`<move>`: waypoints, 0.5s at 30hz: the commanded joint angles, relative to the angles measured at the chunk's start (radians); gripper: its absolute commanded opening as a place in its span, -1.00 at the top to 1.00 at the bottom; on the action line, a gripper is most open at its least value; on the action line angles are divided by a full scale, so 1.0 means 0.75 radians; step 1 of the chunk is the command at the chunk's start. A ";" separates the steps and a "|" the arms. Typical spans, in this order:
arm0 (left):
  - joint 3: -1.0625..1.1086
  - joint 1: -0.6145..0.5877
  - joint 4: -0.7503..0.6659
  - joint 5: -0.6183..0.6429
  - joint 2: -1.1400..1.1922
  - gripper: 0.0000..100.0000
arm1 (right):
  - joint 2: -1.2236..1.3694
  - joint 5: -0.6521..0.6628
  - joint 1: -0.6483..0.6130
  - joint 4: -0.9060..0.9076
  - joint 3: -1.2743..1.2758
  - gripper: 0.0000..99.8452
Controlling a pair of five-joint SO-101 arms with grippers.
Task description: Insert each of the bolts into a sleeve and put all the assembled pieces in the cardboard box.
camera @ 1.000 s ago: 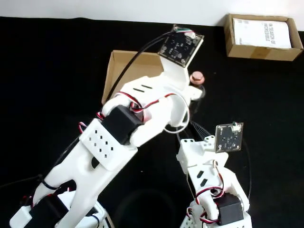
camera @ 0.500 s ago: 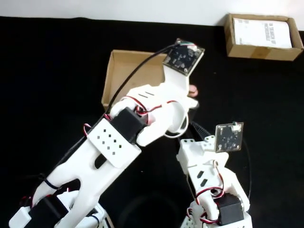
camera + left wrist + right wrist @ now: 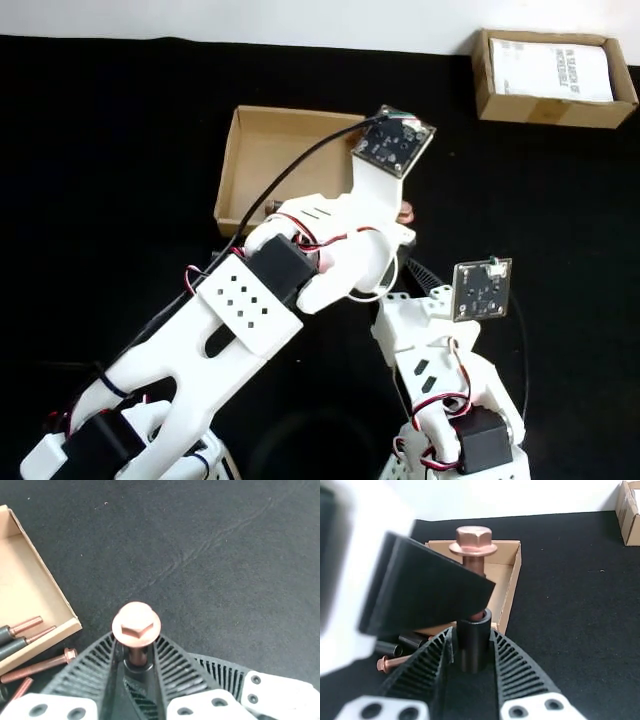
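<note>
copper-coloured bolt with a hexagonal flanged head (image 3: 136, 625) stands head-up between the fingers of your left gripper (image 3: 135, 641), which is closed narrowly on the shank just under the head. gripping that high leaves the threaded end free to go down into a bore.

directly beneath it, your right gripper (image 3: 472, 631) is closed on a short black cylindrical sleeve (image 3: 474, 647), upright with its open end facing up. holding it by the sides leaves the mouth clear for the bolt. the bolt's tip is already down inside that mouth, but the left gripper's black jaw covers most of the shank, so you cannot tell how far in it sits. by my reading you are partway through the insertion, and the two axes need to stay in line as the bolt descends.

beyond both grippers lies the shallow brown cardboard box (image 3: 280, 150), close enough for a short drop-off. two assembled pieces (image 3: 15, 637) lie inside it near the corner. just outside that corner, beside the left gripper's fingers, loose copper bolts (image 3: 40, 664) wait on the black tabletop (image 3: 225, 555), and spare black sleeves (image 3: 412, 641) lie beside the right gripper.
</note>
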 commanded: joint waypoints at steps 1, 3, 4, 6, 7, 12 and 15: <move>-0.011 -0.003 -0.014 0.000 -0.048 0.88 | -0.015 0.016 -0.003 -0.030 -0.011 0.98; -0.021 -0.028 0.045 0.002 -0.048 0.71 | -0.011 0.016 -0.003 -0.030 -0.011 0.98; -0.021 -0.034 0.076 0.004 -0.048 0.62 | -0.011 0.016 -0.003 -0.030 -0.011 0.98; -0.024 -0.034 0.147 0.004 -0.050 0.48 | -0.007 0.016 -0.003 -0.030 -0.011 0.98; -0.026 -0.030 0.188 0.004 -0.054 0.43 | -0.007 0.016 -0.001 -0.030 -0.011 0.98; -0.032 -0.024 0.301 -0.004 -0.191 0.47 | -0.003 0.016 0.001 -0.030 -0.015 0.98; -0.036 -0.034 0.364 -0.006 -0.337 0.59 | -0.001 0.014 0.013 -0.058 -0.021 0.98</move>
